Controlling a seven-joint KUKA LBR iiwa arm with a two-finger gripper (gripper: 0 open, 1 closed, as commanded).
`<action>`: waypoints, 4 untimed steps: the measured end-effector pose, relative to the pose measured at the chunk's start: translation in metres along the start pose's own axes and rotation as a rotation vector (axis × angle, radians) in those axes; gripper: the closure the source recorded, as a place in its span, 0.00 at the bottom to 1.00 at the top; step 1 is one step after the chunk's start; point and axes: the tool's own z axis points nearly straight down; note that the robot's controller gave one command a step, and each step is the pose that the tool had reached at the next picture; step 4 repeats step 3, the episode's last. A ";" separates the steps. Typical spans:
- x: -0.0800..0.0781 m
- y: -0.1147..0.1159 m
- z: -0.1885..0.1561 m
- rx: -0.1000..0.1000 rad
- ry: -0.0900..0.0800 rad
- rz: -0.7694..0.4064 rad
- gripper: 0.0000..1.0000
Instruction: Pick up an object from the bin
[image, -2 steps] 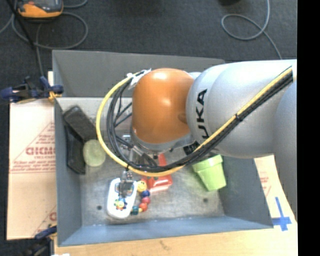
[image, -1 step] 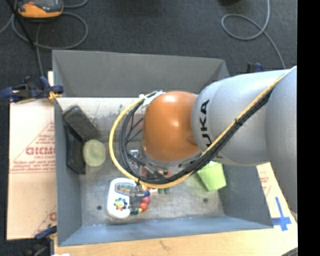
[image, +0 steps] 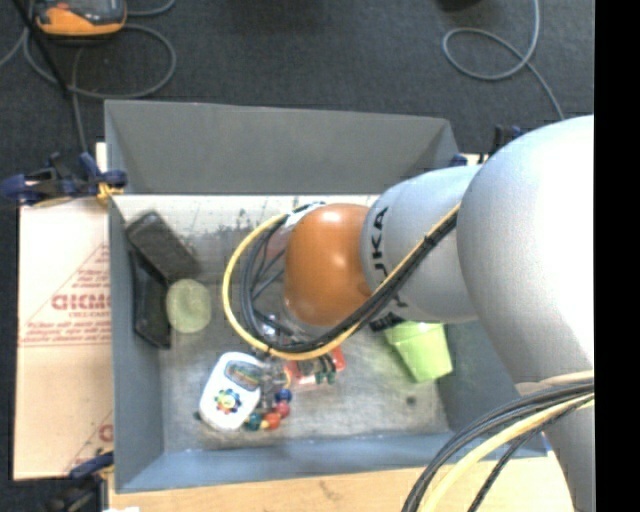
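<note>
While the arm leans in from the right, its orange wrist cover (image: 322, 262) hangs above the middle of the bin (image: 280, 150), and the end effector (image: 268, 377) sits low beneath it, down among a little cluster near the front wall; whether it is open or closed I cannot tell from this angle, and nothing shows plainly in its grasp.

Closest to it is a white rounded toy with coloured dots (image: 226, 395), just beside it on the left; a small red-and-orange piece (image: 318, 368) lies just to the right, and some coloured beads (image: 266, 417) crowd in below; that is the trouble spot.

With three things packed so near, a closing could catch two at once, or pinch only an edge; the toy looks smooth and curved, so it may well squirt sideways or drop on the lift; the beads could scatter if nudged.

Watch the green cup (image: 420, 350) too; it lies close under the arm, and a lift or swing might knock it; the black block (image: 160, 272) and pale green disc (image: 188, 305) sit well apart at the left, out of harm's way.
</note>
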 end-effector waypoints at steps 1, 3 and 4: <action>0.000 0.000 0.000 0.000 0.000 0.000 1.00; 0.015 0.013 -0.203 0.004 0.006 -0.078 1.00; 0.015 0.013 -0.203 0.004 0.006 -0.078 1.00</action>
